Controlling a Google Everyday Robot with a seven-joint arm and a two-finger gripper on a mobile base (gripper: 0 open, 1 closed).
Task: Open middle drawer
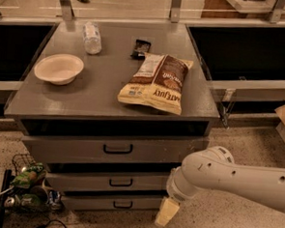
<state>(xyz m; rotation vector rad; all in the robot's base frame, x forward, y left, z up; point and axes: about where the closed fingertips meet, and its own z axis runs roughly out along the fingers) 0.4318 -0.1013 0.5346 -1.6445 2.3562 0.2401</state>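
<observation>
Low right of middle drawer [80,181], pincer [167,212].

Middle drawer [80,181]: wide, shallow grey drawer, second of three. Low front panel with a small black rectangular pull handle [121,182] at its centre. Appears closed, front level, set between the taller top drawer [67,150] and the lowest drawer [88,201]. Cream-coloured gripper [165,214] hangs low, just beyond its right end.

Only the snack bag [156,83] at frame centre carries lettering: dark capitals along its near edge, which I cannot read surely. The gripper [167,213] sits at lower centre.
</observation>
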